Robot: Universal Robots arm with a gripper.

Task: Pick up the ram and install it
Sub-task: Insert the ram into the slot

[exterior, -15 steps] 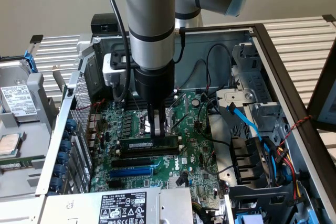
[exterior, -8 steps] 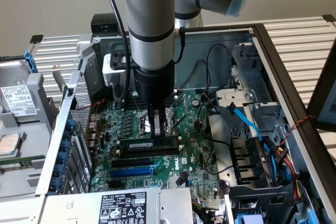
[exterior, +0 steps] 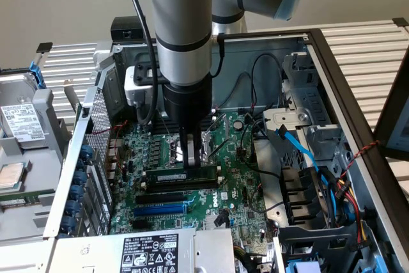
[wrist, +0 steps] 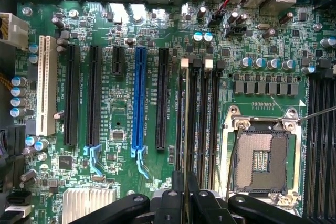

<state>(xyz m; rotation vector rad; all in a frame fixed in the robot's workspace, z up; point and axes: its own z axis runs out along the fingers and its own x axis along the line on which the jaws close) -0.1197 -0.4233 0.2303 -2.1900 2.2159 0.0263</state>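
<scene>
The ram point(exterior: 163, 176) is a long green stick with a white label. It stands on its edge along the row of black memory slots point(wrist: 202, 124), on the side of that row away from the bare processor socket point(wrist: 260, 161). My gripper point(exterior: 190, 163) comes straight down from above and is shut on the stick near its middle. In the wrist view the ram point(wrist: 184, 129) is a thin line seen edge-on, running from a white end clip point(wrist: 185, 62) to the black fingers point(wrist: 173, 203) of the gripper point(wrist: 184, 195). How deep it sits in the slot cannot be told.
A blue slot point(wrist: 139, 98) and long black slots point(wrist: 94, 93) lie beside the memory row. Bundled cables point(exterior: 319, 177) and a drive cage fill the case toward the exterior view's right. A labelled power supply point(exterior: 150, 250) sits at the front, and the case wall with a loose drive point(exterior: 22, 123) stands at the left.
</scene>
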